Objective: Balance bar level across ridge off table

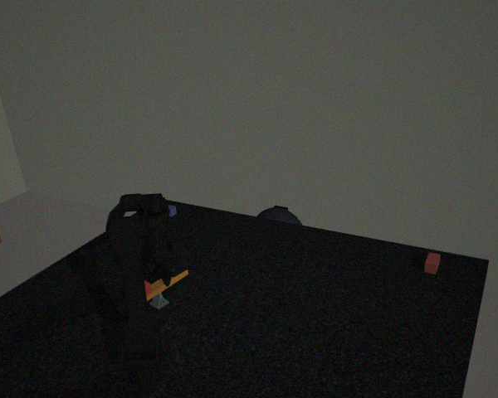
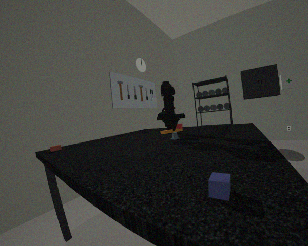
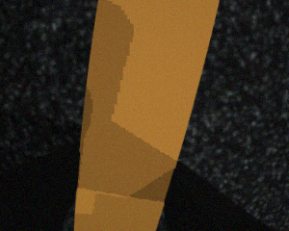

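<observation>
The orange bar [image 1: 179, 275] [image 2: 166, 131] [image 3: 154, 72] is held above the table, with a red block [image 1: 147, 287] [image 2: 179, 125] on one end. My gripper [image 1: 167, 283] [image 2: 173, 129] is shut on the bar; the fingertips do not show clearly in the wrist view. The grey-blue ridge [image 1: 158, 301] [image 2: 174, 136] stands on the table right under the bar, nearer the end with the red block. Whether the bar touches the ridge's top cannot be told. In the exterior view the bar looks close to level, slightly lower at its bare end.
A blue-violet cube [image 1: 172, 211] [image 2: 219, 186] stands on the table [image 1: 305, 321] [image 2: 138, 169] near its far-left side in the top view. A reddish block [image 1: 432, 263] [image 2: 55, 148] lies near the far-right corner in that view.
</observation>
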### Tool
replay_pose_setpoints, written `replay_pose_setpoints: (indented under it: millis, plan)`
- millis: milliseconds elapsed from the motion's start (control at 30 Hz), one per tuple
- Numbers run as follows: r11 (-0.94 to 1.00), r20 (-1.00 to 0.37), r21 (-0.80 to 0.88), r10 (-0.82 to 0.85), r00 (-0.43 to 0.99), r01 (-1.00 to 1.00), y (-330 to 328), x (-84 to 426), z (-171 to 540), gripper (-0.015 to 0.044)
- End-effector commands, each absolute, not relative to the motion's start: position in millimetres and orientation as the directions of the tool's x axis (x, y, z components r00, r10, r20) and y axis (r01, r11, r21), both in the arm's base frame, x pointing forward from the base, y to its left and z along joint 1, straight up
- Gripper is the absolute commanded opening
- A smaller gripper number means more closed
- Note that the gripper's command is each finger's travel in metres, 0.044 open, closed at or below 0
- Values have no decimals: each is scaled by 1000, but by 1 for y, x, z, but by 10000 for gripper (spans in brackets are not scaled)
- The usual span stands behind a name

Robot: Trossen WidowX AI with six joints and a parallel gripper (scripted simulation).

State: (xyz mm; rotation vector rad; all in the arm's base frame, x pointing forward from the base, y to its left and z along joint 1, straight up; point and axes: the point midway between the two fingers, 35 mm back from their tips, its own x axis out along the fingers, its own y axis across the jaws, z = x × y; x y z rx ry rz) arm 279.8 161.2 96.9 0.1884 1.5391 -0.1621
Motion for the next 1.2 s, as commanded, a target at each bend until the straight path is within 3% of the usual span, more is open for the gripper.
replay_pose_setpoints:
  millis: [0,1167]
  plan:
    - [975,-1000,20,15,26,222,161,280,96,0]
    - [975,-1000,20,15,26,222,161,279,93,0]
